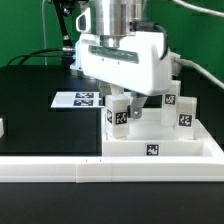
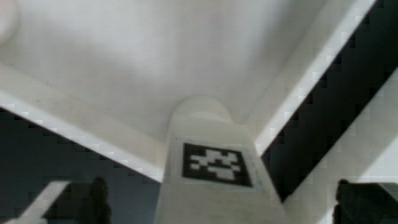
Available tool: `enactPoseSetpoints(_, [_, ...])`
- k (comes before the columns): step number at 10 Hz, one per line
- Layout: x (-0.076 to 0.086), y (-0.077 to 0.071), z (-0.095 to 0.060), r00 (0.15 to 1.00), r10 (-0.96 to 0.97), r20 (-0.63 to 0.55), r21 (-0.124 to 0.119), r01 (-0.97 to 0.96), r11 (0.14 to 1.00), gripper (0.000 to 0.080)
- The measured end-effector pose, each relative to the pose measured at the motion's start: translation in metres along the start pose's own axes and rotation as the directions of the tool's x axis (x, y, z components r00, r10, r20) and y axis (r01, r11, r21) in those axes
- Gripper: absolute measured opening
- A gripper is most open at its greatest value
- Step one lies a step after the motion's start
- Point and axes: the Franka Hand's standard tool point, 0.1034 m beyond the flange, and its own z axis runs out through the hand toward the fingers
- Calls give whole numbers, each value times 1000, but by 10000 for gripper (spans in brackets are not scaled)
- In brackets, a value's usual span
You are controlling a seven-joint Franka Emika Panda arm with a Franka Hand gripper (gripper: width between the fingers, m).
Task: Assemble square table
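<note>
Jaws stand spread, gripping nothing: the wrist view shows both fingertips point(image 2: 71, 200) wide apart on either side of a leg point(image 2: 214, 155), not touching it. Gripper point(image 1: 128, 103) hangs low over the square table point(image 1: 160, 140), which lies upturned near the front rail point(image 1: 110, 170), at the exterior view's centre-right.

Step in hand, by judgement: leg at the near-left corner looks seated upright in its socket and let go. Two more legs point(image 1: 186, 108) stand on the right side. Whether a fourth is fitted I cannot tell; the gripper hides that part.

Next move calls for a straight lift clear of the leg top before any sideways travel.

Room: rail close along the near edge; marker board point(image 1: 78, 99) on the left; black table point(image 1: 30, 95) open far left.
</note>
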Motion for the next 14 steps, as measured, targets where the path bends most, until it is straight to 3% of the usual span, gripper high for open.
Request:
enactPoseSetpoints(5, [6, 1, -1, 902, -431, -24, 2, 432, 902, 649])
enactPoseSetpoints(10, [9, 3, -2, 613, -790, -7, -22, 790, 613, 649])
enactPoseSetpoints(14, [7, 4, 0, 387, -922, 6, -39, 922, 386, 649])
